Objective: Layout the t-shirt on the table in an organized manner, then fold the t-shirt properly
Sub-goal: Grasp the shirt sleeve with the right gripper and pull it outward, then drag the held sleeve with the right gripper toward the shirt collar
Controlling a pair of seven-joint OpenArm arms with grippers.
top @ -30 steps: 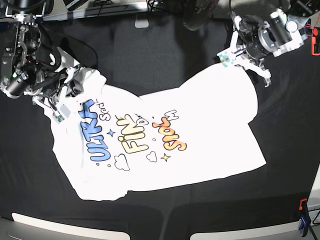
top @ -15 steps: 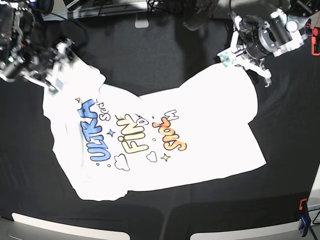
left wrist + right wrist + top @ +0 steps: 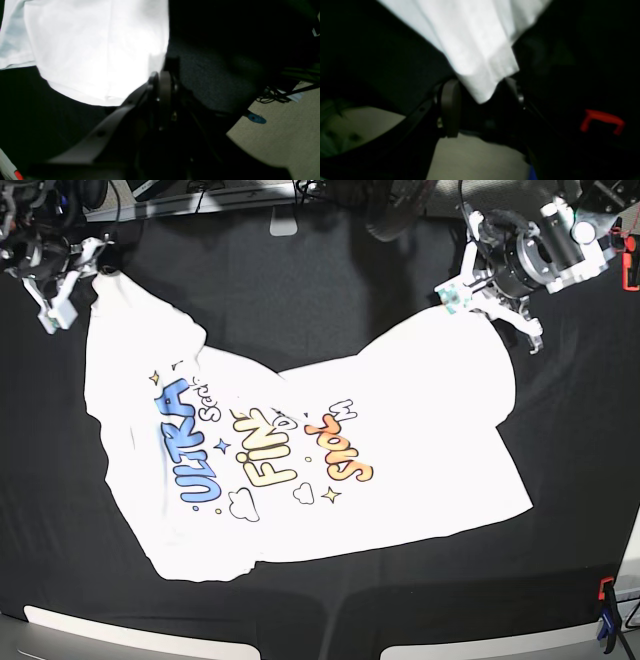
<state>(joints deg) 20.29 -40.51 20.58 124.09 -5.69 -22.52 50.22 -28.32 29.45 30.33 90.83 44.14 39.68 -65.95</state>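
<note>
One white t-shirt (image 3: 300, 450) lies print-up on the table (image 3: 300, 270), spread across its middle and turned at an angle, so that the cartoon lettering runs diagonally: blue letters toward the base view's left, yellow in the centre, orange to their right, with small clouds and stars beneath. The cloth is not flat; a fold crosses it above the print and one corner reaches up to the far left of the table. Two arms are in view, one at each upper corner of the base view. The left end effector (image 3: 490, 295) sits at the shirt's upper right corner, its jaws closed together; the left wrist view shows the closed tips just at the white edge of the t-shirt (image 3: 95, 50), but whether cloth is pinched between them cannot be told. The right end effector (image 3: 62, 292) is at the far left corner of the shirt with its jaws standing wide apart; in the right wrist view a hemmed corner of the t-shirt (image 3: 475, 57) hangs loosely between the two dark fingers (image 3: 450, 107), touching neither clearly. The table is draped in black cloth. One red clamp (image 3: 602, 122) shows beside the left end effector, and another clamp (image 3: 606, 615) with red and blue parts stands at the near right edge.
</note>
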